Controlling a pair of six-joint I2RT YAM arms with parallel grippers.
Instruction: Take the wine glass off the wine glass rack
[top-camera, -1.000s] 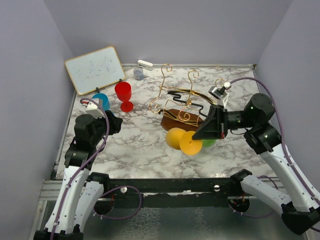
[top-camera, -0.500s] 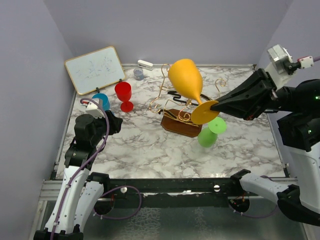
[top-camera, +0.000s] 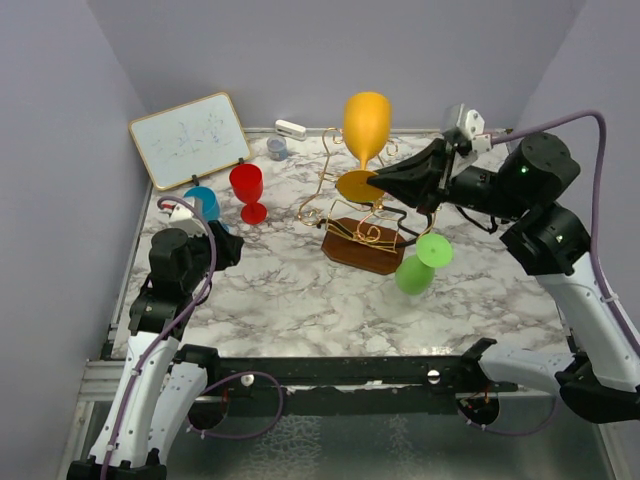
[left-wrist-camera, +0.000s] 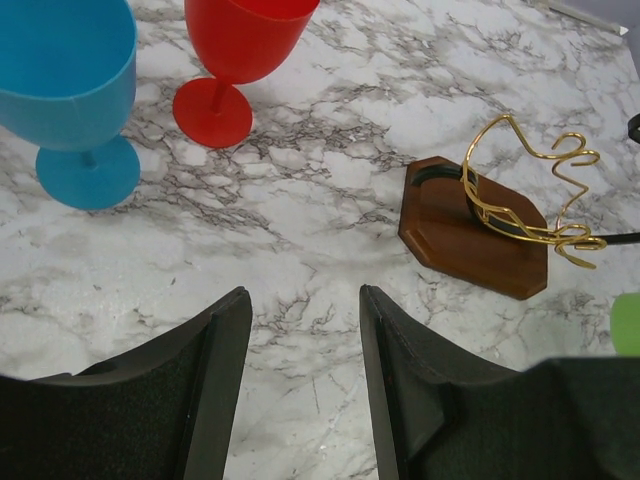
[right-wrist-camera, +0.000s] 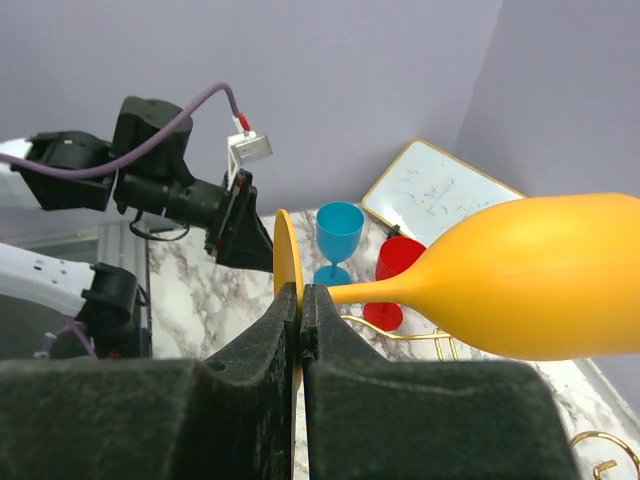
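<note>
My right gripper (top-camera: 378, 181) is clamped shut on the round foot of the yellow-orange plastic wine glass (top-camera: 366, 120), holding it about level in the air over the gold wire wine glass rack (top-camera: 360, 250) with its dark wooden base. My left gripper (left-wrist-camera: 300, 350) hovers over the white marble table (left-wrist-camera: 300, 200), jaws apart, holding nothing.

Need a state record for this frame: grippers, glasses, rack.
right gripper: shut on the foot of the yellow wine glass
yellow wine glass: in the air over the wine glass rack, lying about level, bowl toward the back wall
left gripper: open, empty, above the table
green glass: beside the rack's base; hanging or not, cannot tell
red glass, blue glass: upright on the table, left of the rack
</note>
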